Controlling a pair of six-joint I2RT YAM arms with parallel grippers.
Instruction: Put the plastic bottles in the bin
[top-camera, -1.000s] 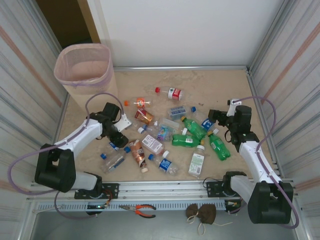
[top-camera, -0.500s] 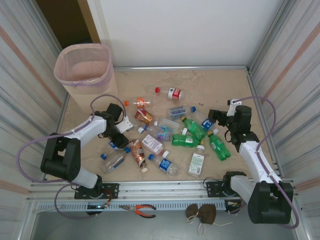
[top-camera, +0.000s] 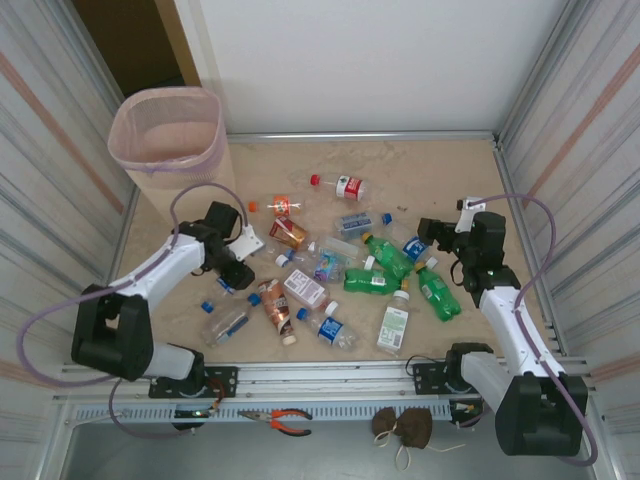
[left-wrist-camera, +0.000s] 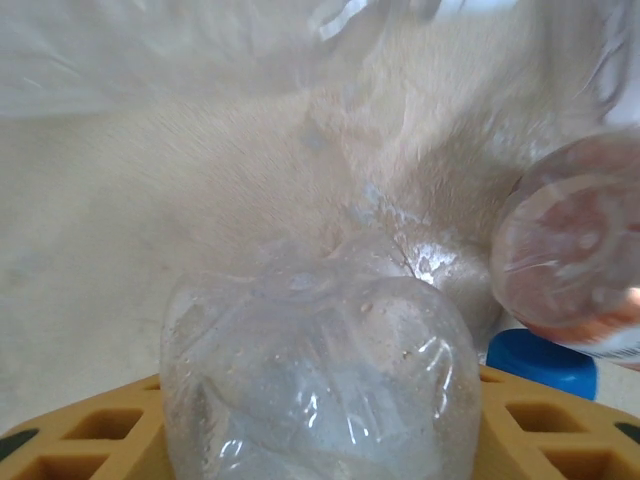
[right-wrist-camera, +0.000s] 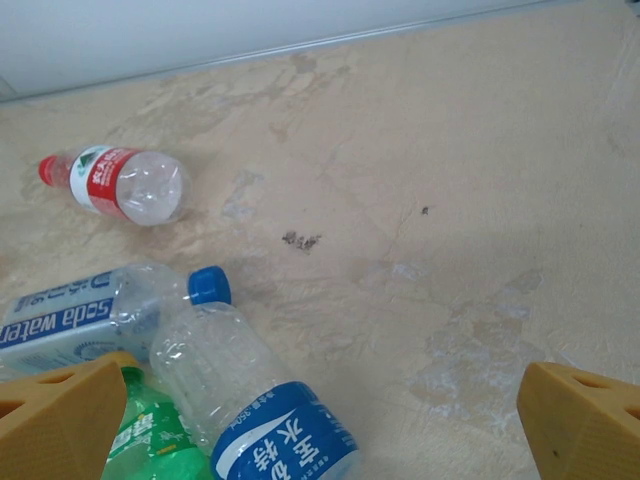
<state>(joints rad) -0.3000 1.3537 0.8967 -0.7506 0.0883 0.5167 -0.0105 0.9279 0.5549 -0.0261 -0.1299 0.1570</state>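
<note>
Our left gripper (top-camera: 236, 276) was clamped on a clear bottle (left-wrist-camera: 320, 380). Our right gripper (top-camera: 430, 232) stood wide apart, holding nothing. The other bottles (top-camera: 372, 281) lay scattered mid-table (top-camera: 450, 170); the bin (top-camera: 180, 175) stood at the far left corner.

We read "soda water" in white letters on the blue label of a clear bottle (right-wrist-camera: 70, 318) in the right wrist view. The neighbouring bottle (right-wrist-camera: 240, 390) bears white Chinese characters we cannot decipher.
</note>
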